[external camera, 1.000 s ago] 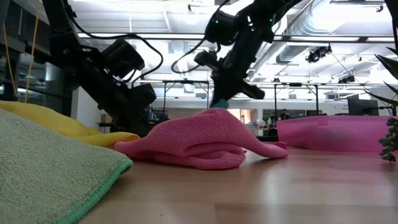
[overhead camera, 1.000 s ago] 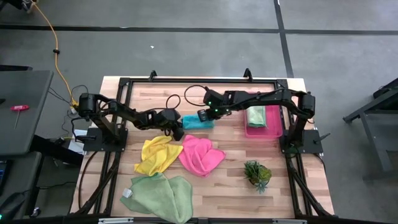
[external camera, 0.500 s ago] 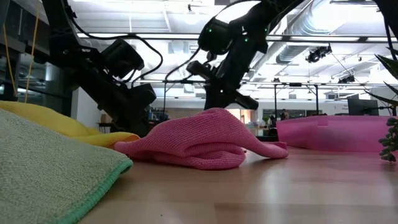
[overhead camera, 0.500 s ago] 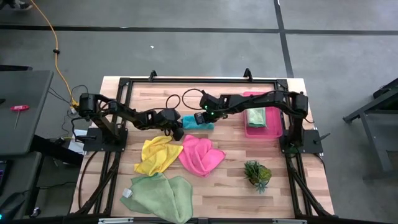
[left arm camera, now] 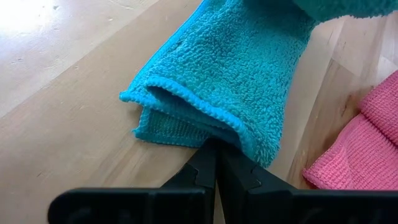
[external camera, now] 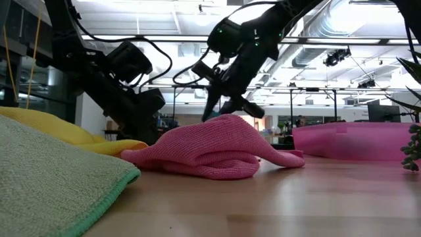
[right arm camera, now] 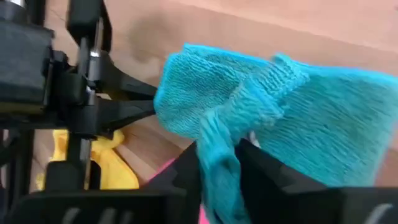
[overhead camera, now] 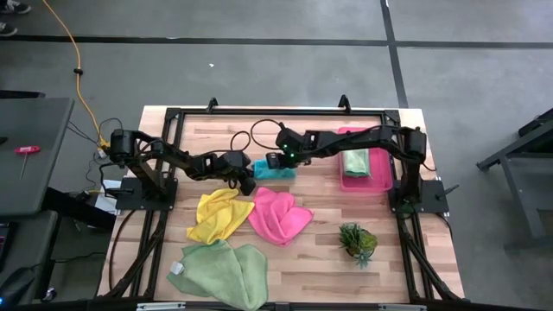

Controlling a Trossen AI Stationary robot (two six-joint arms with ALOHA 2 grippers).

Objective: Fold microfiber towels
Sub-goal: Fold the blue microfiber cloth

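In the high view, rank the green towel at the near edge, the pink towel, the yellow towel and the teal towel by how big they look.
Largest to smallest, as they lie:
1. green towel, spread widest
2. pink towel
3. yellow towel, close to the pink one; too alike to rank firmly
4. teal towel, folded and partly under the right claw, so clearly smallest

A grey concrete floor [overhead camera: 259, 69] is lying around the wooden counter [overhead camera: 320, 259], with dark lines crossing it. Ceiling lights [external camera: 164, 13] are glowing over exposed ducts [external camera: 329, 26].

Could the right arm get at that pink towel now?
Probably yes: the pink towel lies uncovered just in front of the right gripper. But that gripper has the teal towel between its fingers and would need to release it first.
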